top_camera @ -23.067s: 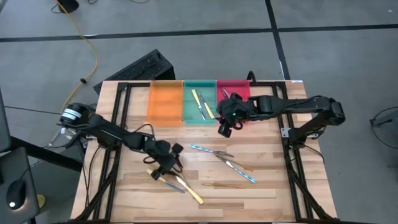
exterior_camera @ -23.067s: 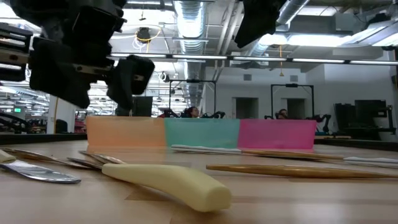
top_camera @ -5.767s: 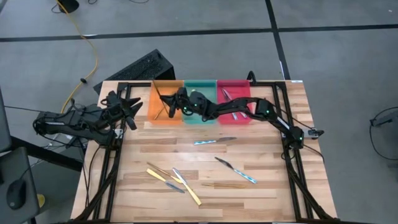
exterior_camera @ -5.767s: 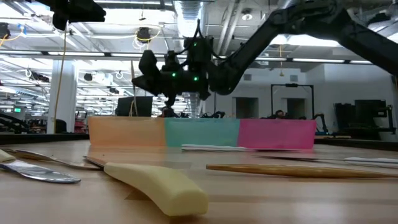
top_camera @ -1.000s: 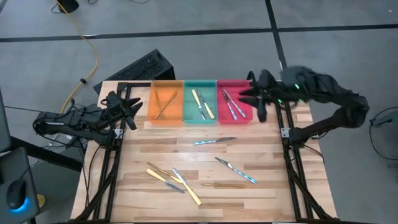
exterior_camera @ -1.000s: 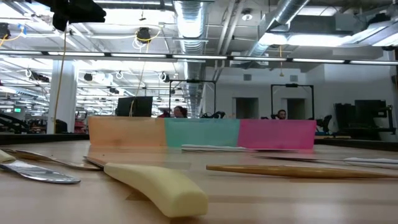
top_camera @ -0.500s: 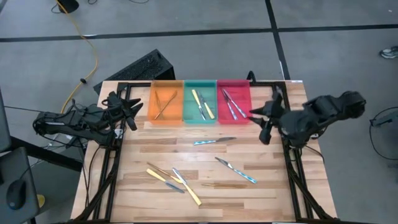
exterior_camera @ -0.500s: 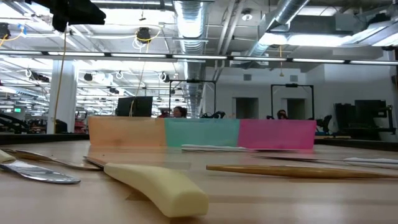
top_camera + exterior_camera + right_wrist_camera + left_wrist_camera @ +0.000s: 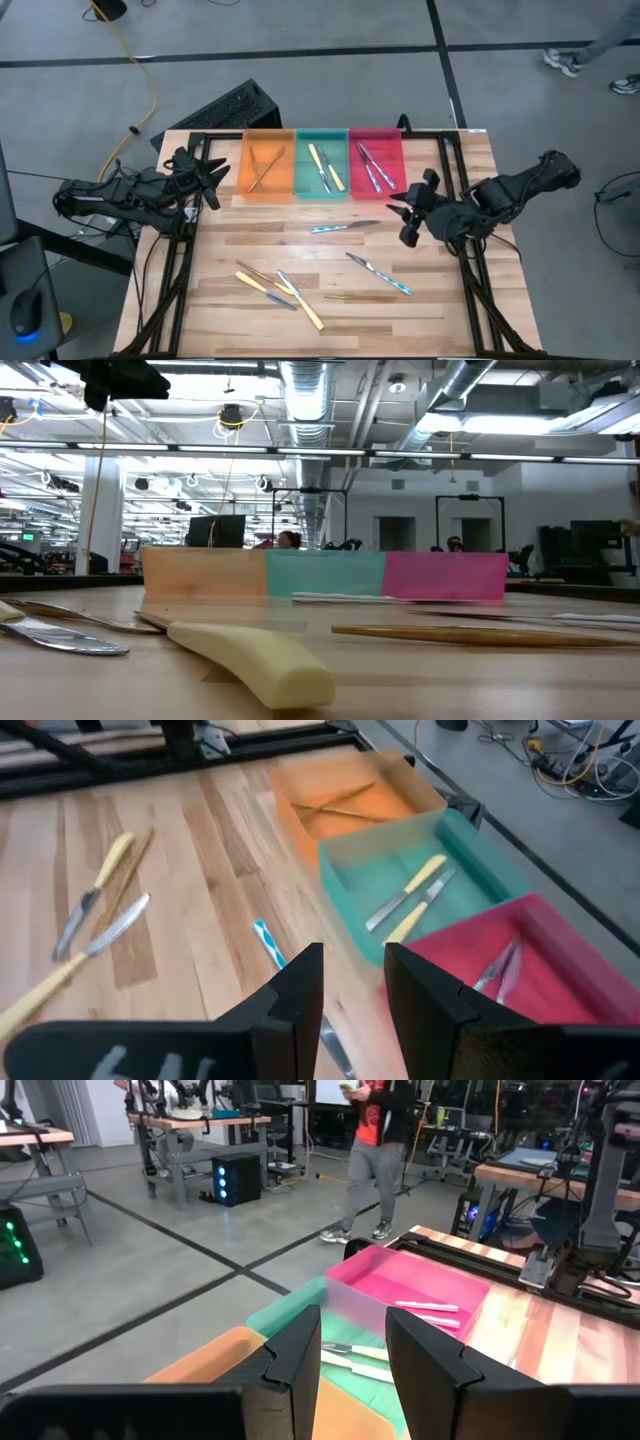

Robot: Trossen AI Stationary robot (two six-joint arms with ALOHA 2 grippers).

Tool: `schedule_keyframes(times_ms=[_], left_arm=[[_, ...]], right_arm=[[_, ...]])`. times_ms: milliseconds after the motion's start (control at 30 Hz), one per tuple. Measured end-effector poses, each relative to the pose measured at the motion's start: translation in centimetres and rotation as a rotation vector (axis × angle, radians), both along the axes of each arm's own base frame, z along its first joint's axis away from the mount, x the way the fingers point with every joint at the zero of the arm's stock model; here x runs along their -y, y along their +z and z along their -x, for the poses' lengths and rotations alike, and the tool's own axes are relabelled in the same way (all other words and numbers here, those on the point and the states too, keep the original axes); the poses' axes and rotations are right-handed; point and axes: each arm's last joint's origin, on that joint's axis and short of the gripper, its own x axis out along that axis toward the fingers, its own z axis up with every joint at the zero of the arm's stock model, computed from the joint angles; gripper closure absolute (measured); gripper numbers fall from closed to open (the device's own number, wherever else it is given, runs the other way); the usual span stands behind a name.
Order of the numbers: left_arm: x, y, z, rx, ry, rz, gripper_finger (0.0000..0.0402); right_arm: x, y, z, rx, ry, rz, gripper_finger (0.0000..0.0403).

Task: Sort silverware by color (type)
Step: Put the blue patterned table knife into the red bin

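So the slender silverware, a mix of bronze-gold, pale yellow-handled and blue-handled silver pieces, lies scattered on the light wooden slat table, with more in the orange, green and red plastic trays. Both end effectors, left and right, are parted, holding nothing. Grey concrete floor all around.

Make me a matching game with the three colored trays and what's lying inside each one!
Things:
1. orange tray
2. green tray
3. red tray

What's inside:
A. shiny silver pieces with bluish handles
B. thin bronze-gold pieces, crossed
C. pale yellow-handled pieces

Pairs: 1-B, 2-C, 3-A
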Motion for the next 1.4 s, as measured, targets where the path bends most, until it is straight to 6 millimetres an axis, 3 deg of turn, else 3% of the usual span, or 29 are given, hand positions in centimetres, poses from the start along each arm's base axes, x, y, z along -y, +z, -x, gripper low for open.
schedule_keyframes(times_ms=[367, 767, 1067, 1400], left_arm=[[0.0, 0.0, 0.0, 0.004, 0.001, 0.006, 0.0301], [0.0, 0.0, 0.0, 0.003, 0.001, 0.005, 0.0301], [0.0, 0.1, 0.0, 0.033, 0.004, 0.028, 0.0301], [0.1, 0.1, -0.1, 0.077, -0.013, 0.094, 0.0301]], right_arm=[[-0.2, -2.5, -0.9, 0.007, -0.010, -0.011, 0.0271], [-0.1, -2.3, -1.0, 0.038, -0.021, -0.030, 0.0271], [-0.8, -0.1, -2.4, 0.208, 0.104, 0.069, 0.0271], [-0.3, 0.2, -2.9, 0.225, 0.117, 0.088, 0.0271]])
